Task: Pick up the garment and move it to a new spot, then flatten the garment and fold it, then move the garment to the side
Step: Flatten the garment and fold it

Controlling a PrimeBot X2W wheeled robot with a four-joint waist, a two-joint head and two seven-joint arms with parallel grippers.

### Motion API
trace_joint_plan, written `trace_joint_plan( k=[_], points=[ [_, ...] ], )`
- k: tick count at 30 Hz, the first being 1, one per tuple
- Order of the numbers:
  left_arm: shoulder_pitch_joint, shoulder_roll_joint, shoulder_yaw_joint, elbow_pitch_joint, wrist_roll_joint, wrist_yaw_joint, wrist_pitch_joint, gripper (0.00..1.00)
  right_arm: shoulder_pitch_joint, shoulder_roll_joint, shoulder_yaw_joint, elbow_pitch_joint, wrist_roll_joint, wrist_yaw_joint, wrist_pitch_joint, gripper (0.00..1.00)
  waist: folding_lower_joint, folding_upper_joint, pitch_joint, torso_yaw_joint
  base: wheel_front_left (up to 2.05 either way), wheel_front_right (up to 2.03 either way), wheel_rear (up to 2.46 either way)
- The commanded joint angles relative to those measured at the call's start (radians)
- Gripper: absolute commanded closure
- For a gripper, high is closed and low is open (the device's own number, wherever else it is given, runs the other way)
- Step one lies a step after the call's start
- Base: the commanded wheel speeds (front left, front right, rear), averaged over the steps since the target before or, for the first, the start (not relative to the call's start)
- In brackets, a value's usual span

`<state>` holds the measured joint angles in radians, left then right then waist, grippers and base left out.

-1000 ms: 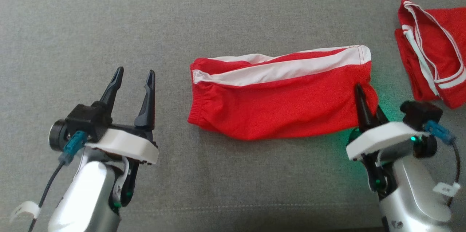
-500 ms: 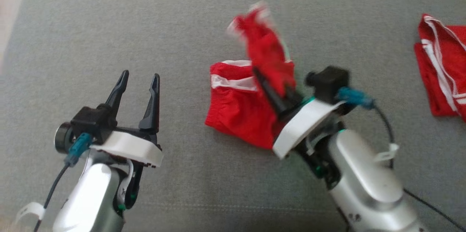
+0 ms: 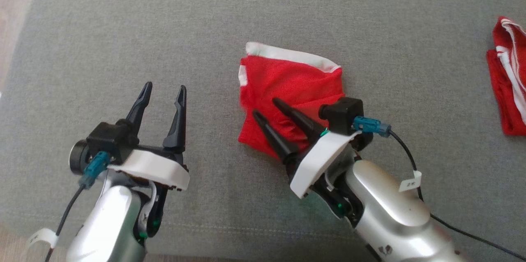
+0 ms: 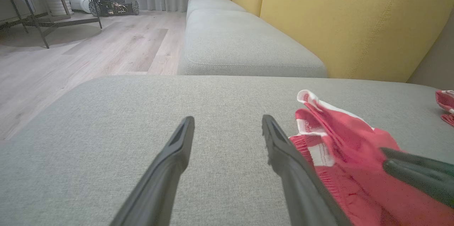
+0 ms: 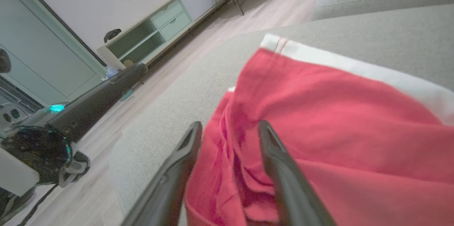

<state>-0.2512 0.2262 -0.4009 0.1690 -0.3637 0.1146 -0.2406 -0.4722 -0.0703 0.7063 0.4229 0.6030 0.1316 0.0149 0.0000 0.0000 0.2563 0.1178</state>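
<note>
Compared with one second ago, the right claw [image 3: 266,107] now stands over the left part of the garment [image 3: 296,77] instead of at its right end. The long red strip is doubled into a shorter packet. The whole head view is also shifted a little, so the camera moves too.

Nearest to the robot, the left claw [image 3: 164,87] hovers over the bare grey sofa seat [image 3: 123,27], just beside the garment. Its fingers are spread wide and hold nothing. The right claw has its fingers partly apart above the near edge of the red cloth. The cloth lies under and between them, and I judge it is let go, not pinched.

Beyond the claws, the garment rests about in the middle of the seat, with its white band along the far edge. The fold across looks done to me. Moving it to the side is not yet done, and whether one more fold is needed I cannot tell.

Count: two claws, one sofa seat and two red garments, the second garment [image 3: 507,89] well apart at the right edge.
</note>
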Motion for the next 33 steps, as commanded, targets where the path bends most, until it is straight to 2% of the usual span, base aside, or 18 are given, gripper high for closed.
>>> trace_joint_plan(
  k=[1, 5, 9, 16, 19, 20, 23, 27, 33],
  points=[
    [-0.042, 0.019, 0.041, -0.024, -0.002, 0.001, -0.012, 0.0, -0.035, 0.02, 0.026, -0.038, 0.012, -0.001, -0.03, 0.0, 0.0, 0.0, 0.001, -0.006, 0.0, 0.0, 0.0],
    [-0.039, 0.021, 0.045, -0.025, 0.0, 0.005, -0.014, 0.0, -0.053, 0.02, 0.031, -0.072, 0.011, -0.001, -0.085, 0.0, 0.0, 0.0, 0.001, -0.021, 0.0, 0.0, 0.0],
    [-0.036, 0.028, 0.049, -0.029, 0.002, 0.01, -0.015, 0.0, -0.056, 0.02, -0.048, -0.108, -0.034, -0.001, -0.131, 0.0, 0.0, 0.0, -0.001, -0.038, 0.0, 0.0, 0.0],
    [-0.027, 0.052, 0.064, -0.047, 0.008, 0.022, -0.016, 0.0, 0.023, 0.015, -0.346, -0.178, -0.203, -0.001, -0.133, 0.0, 0.0, 0.0, -0.006, -0.07, 0.0, 0.0, 0.0],
    [-0.02, 0.061, 0.067, -0.058, 0.011, 0.028, -0.016, 0.0, 0.089, 0.008, -0.471, -0.229, -0.273, -0.001, -0.112, 0.0, 0.0, 0.0, -0.008, -0.082, 0.0, 0.0, 0.0],
    [-0.015, 0.067, 0.067, -0.067, 0.013, 0.033, -0.013, 0.0, 0.137, 0.005, -0.543, -0.273, -0.316, -0.001, -0.096, 0.0, 0.0, 0.0, -0.01, -0.088, 0.0, 0.0, 0.0],
    [-0.007, 0.076, 0.069, -0.081, 0.015, 0.039, -0.009, 0.0, 0.207, 0.003, -0.627, -0.338, -0.373, -0.001, -0.065, 0.0, 0.0, 0.0, -0.016, -0.099, 0.0, 0.0, 0.0],
    [0.006, 0.089, 0.067, -0.096, 0.019, 0.045, 0.0, 0.0, 0.283, 0.002, -0.702, -0.417, -0.42, -0.001, -0.031, 0.0, 0.0, 0.0, -0.025, -0.11, 0.0, 0.0, 0.0],
    [0.017, 0.1, 0.065, -0.112, 0.02, 0.05, 0.011, 0.0, 0.332, 0.006, -0.731, -0.478, -0.431, -0.001, 0.001, 0.0, 0.0, 0.0, -0.029, -0.117, 0.0, 0.0, 0.0]
  ],
)
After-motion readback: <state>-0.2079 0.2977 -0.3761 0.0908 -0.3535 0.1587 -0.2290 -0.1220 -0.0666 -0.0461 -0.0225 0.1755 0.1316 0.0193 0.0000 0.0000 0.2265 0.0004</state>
